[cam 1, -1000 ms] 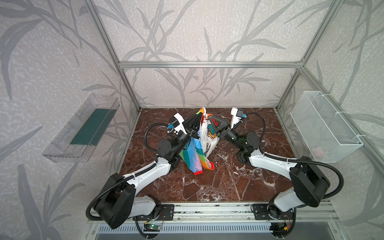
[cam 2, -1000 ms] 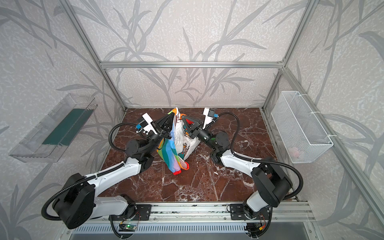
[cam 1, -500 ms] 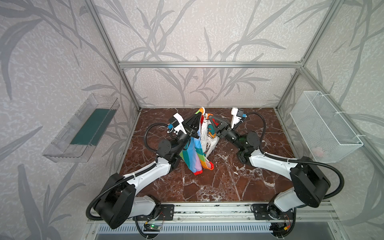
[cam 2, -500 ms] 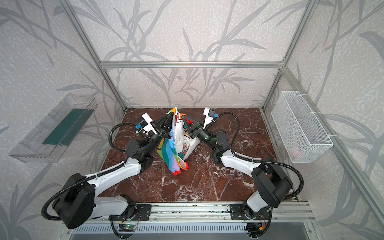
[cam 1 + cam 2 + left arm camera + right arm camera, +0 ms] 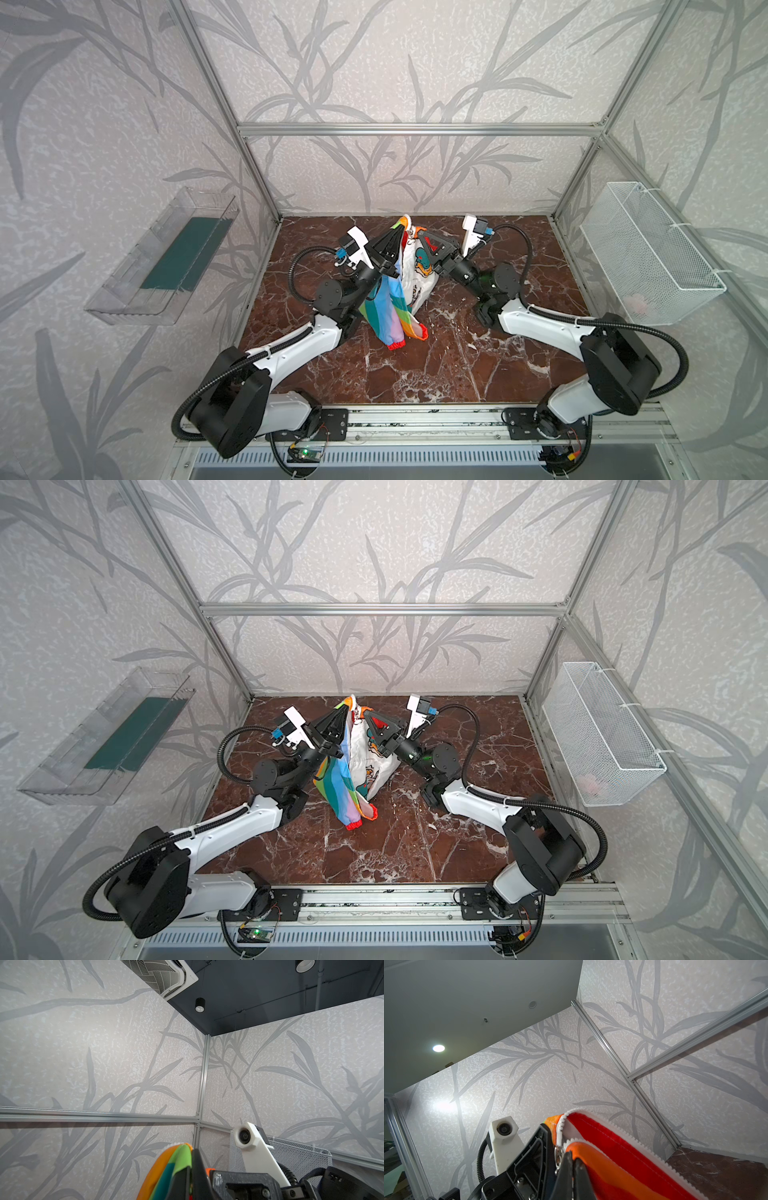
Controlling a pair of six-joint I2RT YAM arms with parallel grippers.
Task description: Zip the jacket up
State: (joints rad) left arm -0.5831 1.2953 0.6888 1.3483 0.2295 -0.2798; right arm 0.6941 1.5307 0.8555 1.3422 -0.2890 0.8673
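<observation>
The rainbow-striped jacket (image 5: 388,307) (image 5: 338,783) hangs in the middle of the cell, held up by its top edge. Its red cuffs (image 5: 397,345) reach the marble floor. In both top views my left gripper (image 5: 401,230) (image 5: 347,710) and right gripper (image 5: 417,237) (image 5: 365,715) meet at that top edge, tips almost touching. In the left wrist view the left gripper (image 5: 191,1167) is shut on green and orange fabric (image 5: 166,1167). In the right wrist view the right gripper (image 5: 572,1159) is shut on the orange edge (image 5: 612,1159), right beside the metal zipper slider (image 5: 558,1157) and the white teeth (image 5: 612,1124).
A clear plastic bin (image 5: 166,257) hangs on the left wall and a white wire basket (image 5: 648,253) on the right wall. The brown marble floor (image 5: 415,374) lies under the jacket, and aluminium frame posts stand at the corners.
</observation>
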